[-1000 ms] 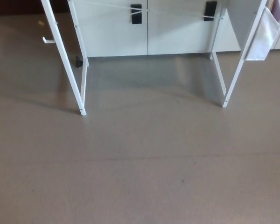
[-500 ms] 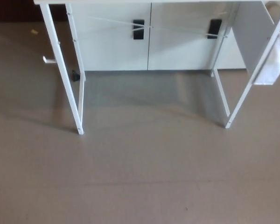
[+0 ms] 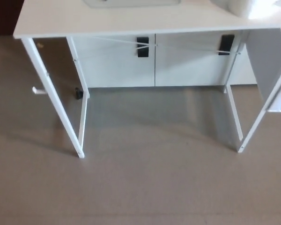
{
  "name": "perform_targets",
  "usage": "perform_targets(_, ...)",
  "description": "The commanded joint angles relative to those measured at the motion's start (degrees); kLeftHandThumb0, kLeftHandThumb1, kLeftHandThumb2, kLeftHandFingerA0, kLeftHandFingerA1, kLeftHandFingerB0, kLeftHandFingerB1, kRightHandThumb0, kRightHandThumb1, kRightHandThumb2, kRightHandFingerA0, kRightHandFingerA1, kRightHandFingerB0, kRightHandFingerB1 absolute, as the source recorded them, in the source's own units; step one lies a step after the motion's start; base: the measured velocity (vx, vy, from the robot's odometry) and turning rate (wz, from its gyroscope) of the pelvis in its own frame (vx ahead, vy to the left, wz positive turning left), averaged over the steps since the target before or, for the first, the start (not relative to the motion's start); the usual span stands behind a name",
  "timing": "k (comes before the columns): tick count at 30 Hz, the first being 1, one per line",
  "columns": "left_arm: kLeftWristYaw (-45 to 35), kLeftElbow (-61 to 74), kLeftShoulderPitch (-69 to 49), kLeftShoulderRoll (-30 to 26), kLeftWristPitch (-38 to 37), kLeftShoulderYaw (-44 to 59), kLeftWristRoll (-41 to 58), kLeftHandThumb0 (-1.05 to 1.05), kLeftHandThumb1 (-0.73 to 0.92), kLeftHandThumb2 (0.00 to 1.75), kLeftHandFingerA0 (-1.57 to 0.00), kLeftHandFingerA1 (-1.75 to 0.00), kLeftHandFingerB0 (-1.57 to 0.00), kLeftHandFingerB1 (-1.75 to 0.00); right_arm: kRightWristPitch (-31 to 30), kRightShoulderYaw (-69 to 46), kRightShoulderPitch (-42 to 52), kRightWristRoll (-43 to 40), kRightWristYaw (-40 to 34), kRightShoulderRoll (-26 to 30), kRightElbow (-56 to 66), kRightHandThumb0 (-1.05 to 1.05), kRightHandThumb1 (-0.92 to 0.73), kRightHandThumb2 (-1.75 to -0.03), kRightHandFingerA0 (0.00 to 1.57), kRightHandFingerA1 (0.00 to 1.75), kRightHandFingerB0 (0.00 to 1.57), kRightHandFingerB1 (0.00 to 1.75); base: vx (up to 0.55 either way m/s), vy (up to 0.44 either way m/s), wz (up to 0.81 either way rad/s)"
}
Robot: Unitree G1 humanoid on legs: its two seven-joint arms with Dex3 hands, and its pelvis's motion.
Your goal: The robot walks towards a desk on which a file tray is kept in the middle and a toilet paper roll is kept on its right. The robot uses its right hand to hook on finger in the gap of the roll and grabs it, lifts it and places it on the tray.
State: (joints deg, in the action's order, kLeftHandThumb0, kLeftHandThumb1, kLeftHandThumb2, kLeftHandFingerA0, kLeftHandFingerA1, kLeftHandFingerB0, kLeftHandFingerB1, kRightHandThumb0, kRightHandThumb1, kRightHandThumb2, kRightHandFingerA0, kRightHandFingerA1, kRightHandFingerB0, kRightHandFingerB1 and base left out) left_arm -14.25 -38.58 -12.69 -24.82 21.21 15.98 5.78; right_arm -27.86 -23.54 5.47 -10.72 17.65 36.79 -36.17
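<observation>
At 12 o'clock on the white desk (image 3: pixel 131 21) we see the file tray's (image 3: pixel 131 3) near edge, the toilet paper roll (image 3: pixel 246 7) apart at 1 o'clock, and neither hand showing, so its state we cannot tell.

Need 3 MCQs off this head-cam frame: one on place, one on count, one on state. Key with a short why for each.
1. Where is the toilet paper roll?
A. on the desk, at the picture's top right
B. hanging from a desk leg
C. under the desk

2. How many black handles show on the white cabinet behind the desk?
A. one
B. two
C. four

3. What is the state of the robot's hands?
A. neither is in view
B. the right holds the roll
C. both rest on the desk

Key:
1 A: it sits on the desktop, right of the file tray.
2 B: one on each door.
3 A: no hand or arm shows.
</observation>
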Motion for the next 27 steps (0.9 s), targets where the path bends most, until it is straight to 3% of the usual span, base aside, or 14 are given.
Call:
perform_targets(1, 0.26, -1.85, 0.78, -0.69, -2.27, 0.54, 0.03, -0.95, 0.91, 1.16, 0.0, -0.05, 0.0, 0.0, 2.24, 0.56, 0.4, 1.15, 0.36, 0.92, -0.38, -0.52, -0.36, -0.78, 0.0, 0.39, 0.01, 0.31, 0.33, 0.081, -0.14)
perform_targets(4, -0.42, -2.25, 0.95, -0.8, -2.3, 0.76, 0.39, -0.94, 0.91, 1.15, 0.0, -0.05, 0.0, 0.0, 3.69, 3.03, 1.16, 3.95, -1.25, 1.4, 0.43, -0.59, -0.39, -0.81, 0.14, 0.5, 0.0, 0.36, 0.36, 0.144, -0.17)
perform_targets(5, -0.75, -2.47, 1.09, -0.85, -2.26, 0.88, 0.55, -0.94, 0.91, 1.15, 0.0, -0.05, 0.0, 0.0, 2.24, 0.36, 0.19, 0.92, -0.75, 0.51, -0.65, -0.48, -0.37, -0.79, 0.01, 0.46, 0.0, 0.32, 0.37, 0.234, -0.35)
perform_targets(7, -0.41, -1.47, 0.57, -0.68, -2.29, 0.85, 0.37, -0.92, 0.9, 1.15, 0.0, -0.06, 0.0, -0.01, 0.66, 0.02, -1.17, 0.09, 1.36, 1.27, -2.76, -0.48, -0.56, -0.57, 0.07, 0.34, 0.03, 0.24, 0.35, 0.205, -0.38)
perform_targets(8, -0.07, -0.41, 0.3, -0.71, -1.23, 0.65, 0.12, -0.91, 0.89, 1.16, 0.0, -0.08, 0.0, -0.03, 2.18, 0.95, -1.76, 1.82, -0.5, 1.29, -4.14, -0.3, -0.42, -0.94, 0.04, 0.51, 0.0, 0.49, 0.33, 0.143, 0.0)
perform_targets(9, -0.03, -0.22, 0.24, -0.7, -1.07, 0.65, 0.08, -0.91, 0.89, 1.16, 0.0, -0.08, 0.0, -0.03, 2.49, 1.1, -1.96, 1.99, -0.68, 1.35, -4.59, -0.3, -0.42, -0.94, 0.04, 0.51, 0.0, 0.49, 0.27, 0.127, 0.0)
perform_targets(10, -0.06, -0.35, 0.14, -0.71, -1.6, 0.5, -0.12, -0.91, 0.9, 1.16, 0.0, -0.08, 0.0, -0.03, 2.65, 0.75, -1.13, 1.69, -0.69, 1.09, -3.22, -0.47, -0.55, -0.58, 0.09, 0.39, 0.08, 0.22, 0.31, 0.111, 0.02)
perform_targets(13, -0.2, -1.57, 0.6, -0.64, -2.25, 0.82, 0.2, -0.95, 0.91, 1.16, 0.0, -0.05, 0.0, 0.0, -0.75, -3.4, -0.77, -2.86, 1.9, 0.34, -1.8, -0.44, -0.54, -0.56, 0.0, 0.25, 0.03, 0.23, 0.31, 0.065, 0.09)
perform_targets(14, -0.14, -1.59, 0.58, -0.59, -2.36, 0.94, 0.28, -0.95, 0.91, 1.16, 0.0, -0.05, 0.0, 0.0, 0.29, -0.99, -0.2, 0.44, -0.17, 0.61, -0.62, -0.33, -0.35, -0.91, 0.02, 0.49, 0.0, 0.49, 0.33, -0.003, 0.1)
perform_targets(15, -0.09, -1.8, 0.67, -0.57, -2.54, 0.99, 0.3, -0.94, 0.9, 1.15, 0.0, -0.05, 0.0, 0.0, 0.96, -0.3, 0.24, 1.42, -0.57, 0.6, 0.16, -0.57, -0.45, -0.71, 0.08, 0.43, 0.07, 0.28, 0.34, -0.026, 0.13)
perform_targets(16, -0.22, -1.76, 0.63, -0.6, -2.67, 0.89, 0.22, -0.94, 0.92, 1.16, 0.0, -0.05, 0.0, 0.0, 1.18, -0.79, 0.29, 0.63, 0.37, 0.59, -0.06, -0.47, -0.53, -0.59, 0.07, 0.34, 0.06, 0.2, 0.33, -0.062, 0.15)
perform_targets(20, -0.1, -2.63, 1.36, -0.91, -1.85, 0.55, -0.17, -0.9, 0.89, 1.16, 0.0, -0.09, 0.0, -0.04, 0.92, -1.88, 0.63, 0.68, -1.79, -0.62, 1.15, -0.43, -0.36, -0.8, 0.0, 0.46, 0.02, 0.38, 0.37, -0.172, 0.24)
perform_targets(21, 0.15, -1.92, 0.93, -1.07, -1.86, -0.18, -0.94, -0.91, 0.9, 1.17, 0.0, -0.09, 0.0, -0.04, 0.96, -1.47, 0.52, 0.57, -0.37, -0.03, 0.51, -0.46, -0.55, -0.58, 0.09, 0.37, 0.07, 0.22, 0.39, -0.254, 0.78)
perform_targets(27, 0.03, -3.28, 1.7, -0.35, -3.29, 0.41, -0.01, -0.93, 0.92, 1.16, 0.0, -0.05, 0.0, 0.0, -0.11, -1.8, -1.81, -0.01, 0.15, 0.87, -1.77, -0.45, -0.53, -0.56, 0.08, 0.35, 0.05, 0.25, 0.33, -0.127, 0.05)
